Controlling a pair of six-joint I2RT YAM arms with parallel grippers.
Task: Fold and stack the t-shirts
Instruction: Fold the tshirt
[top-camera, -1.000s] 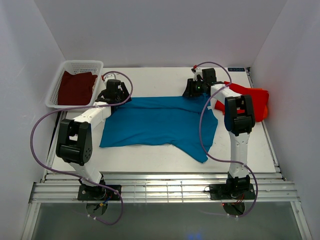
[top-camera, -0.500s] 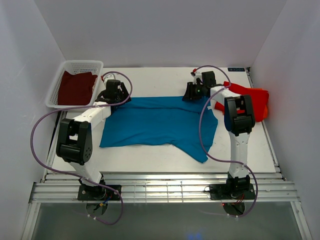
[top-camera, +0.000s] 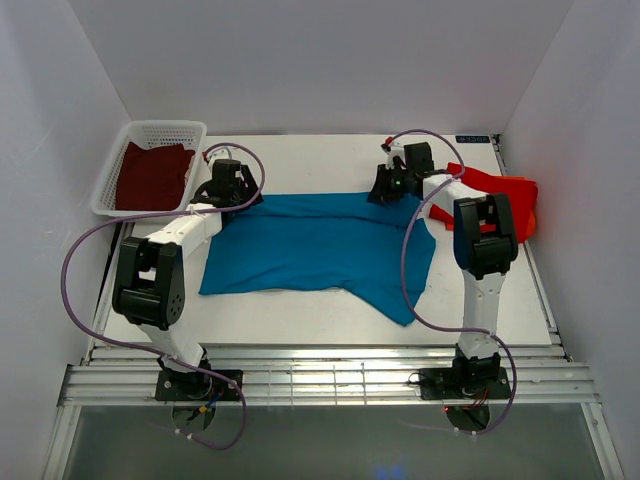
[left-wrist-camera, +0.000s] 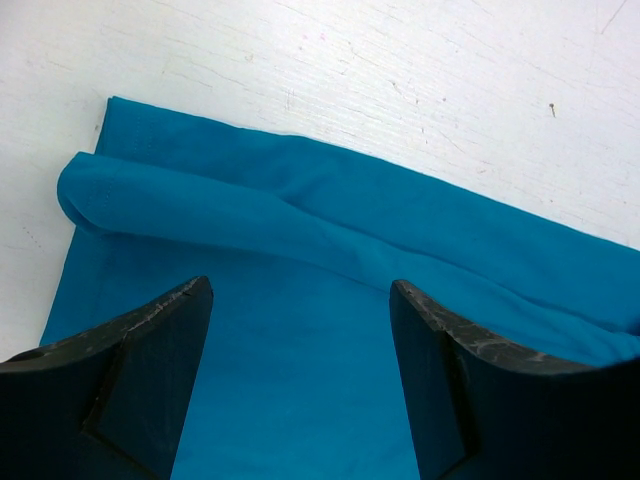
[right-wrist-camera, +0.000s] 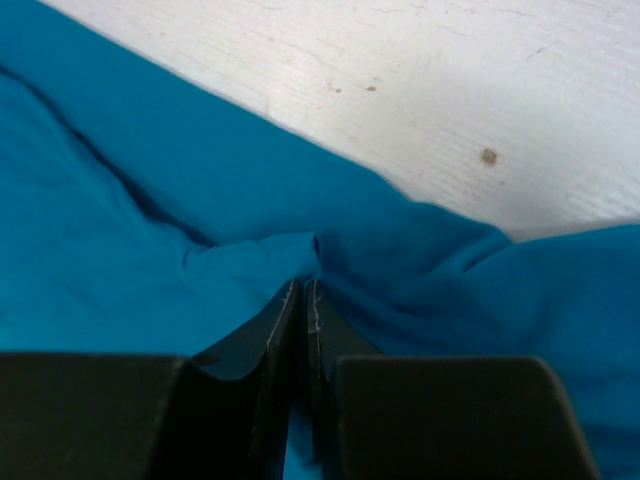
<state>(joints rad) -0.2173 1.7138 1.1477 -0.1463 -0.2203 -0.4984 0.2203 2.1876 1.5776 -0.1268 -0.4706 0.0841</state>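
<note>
Right now the right gripper (right-wrist-camera: 305, 288) has its jaws pressed together on a small pinch of the teal t-shirt (right-wrist-camera: 120, 250), with cloth bunched up at the tips on the shirt's far edge. The left gripper (left-wrist-camera: 300, 292) has its fingers (left-wrist-camera: 150, 350) spread wide and holds nothing. It hangs low over the same shirt's far left corner, and a rolled fold of cloth lies just ahead of the tips. The teal shirt is spread mostly flat across the middle of the table (top-camera: 300, 160), with one flap reaching toward the near edge on the right. The red and orange t-shirts lie folded in a stack by the right edge. The maroon t-shirt (top-camera: 150, 175) lies in the white basket (top-camera: 165, 128) at the far left corner. The step looks like taking hold of the teal shirt's far edge for a first fold, so the task is partway along: the red and orange shirts are already folded and stacked. The next move probably calls for the left jaws to drop and close on that corner. Both arms would then lift together and carry the far edge toward the near edge, kept level so the cloth doesn't skew.
</note>
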